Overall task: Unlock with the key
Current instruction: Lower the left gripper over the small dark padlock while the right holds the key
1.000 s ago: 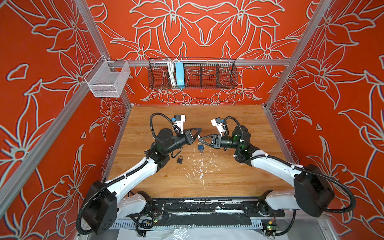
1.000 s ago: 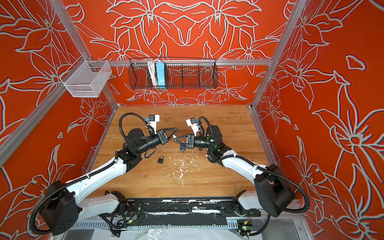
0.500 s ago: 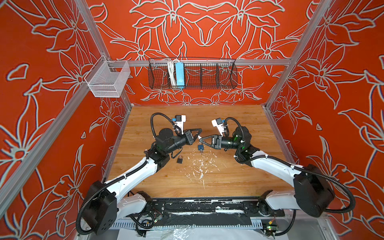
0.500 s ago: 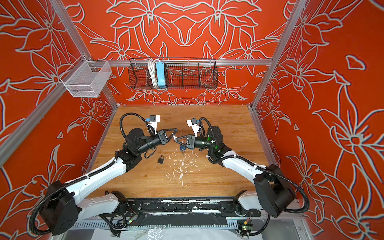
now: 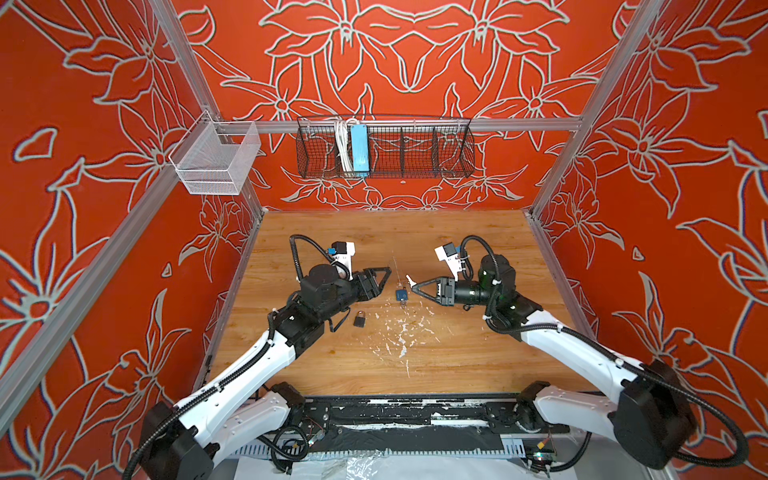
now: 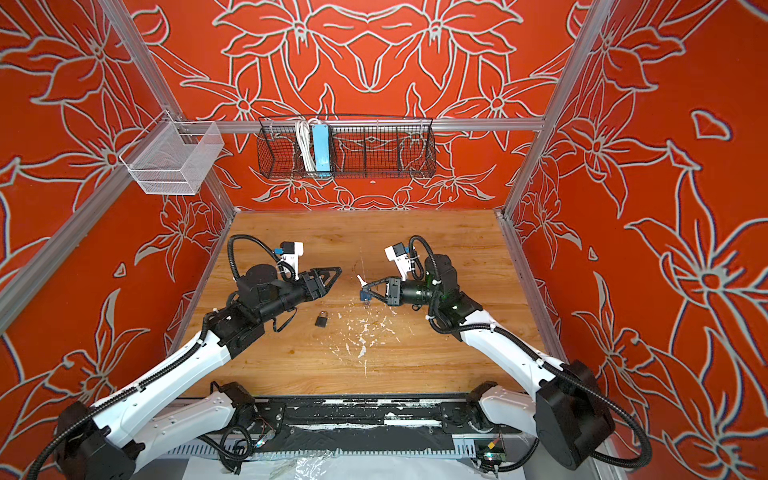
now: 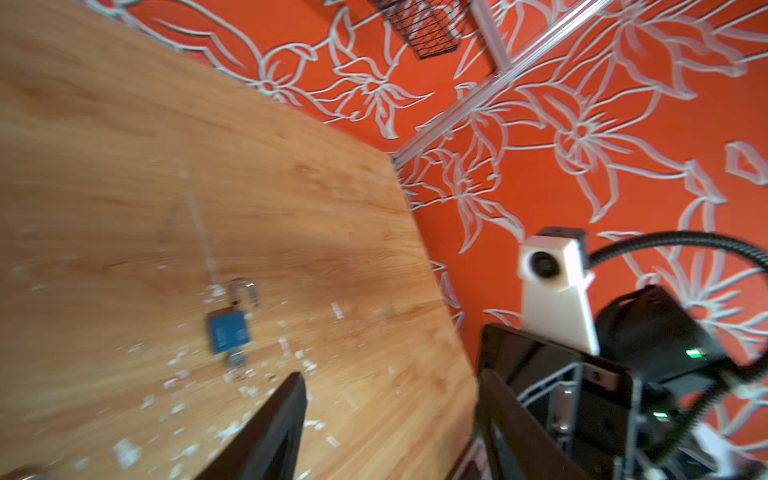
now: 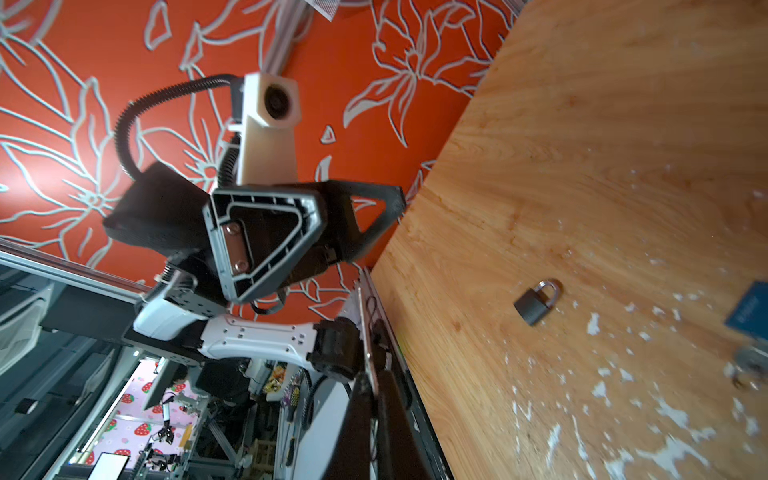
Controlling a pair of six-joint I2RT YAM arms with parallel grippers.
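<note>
Lying flat: blue padlock [image 7: 227, 330], print unreadable; left tool [image 5: 385, 279] apart, right tool [image 5: 412, 286] together.

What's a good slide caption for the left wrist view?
Blue padlock on the wooden table, shackle open, key at its base, seen past the open left gripper.
</note>
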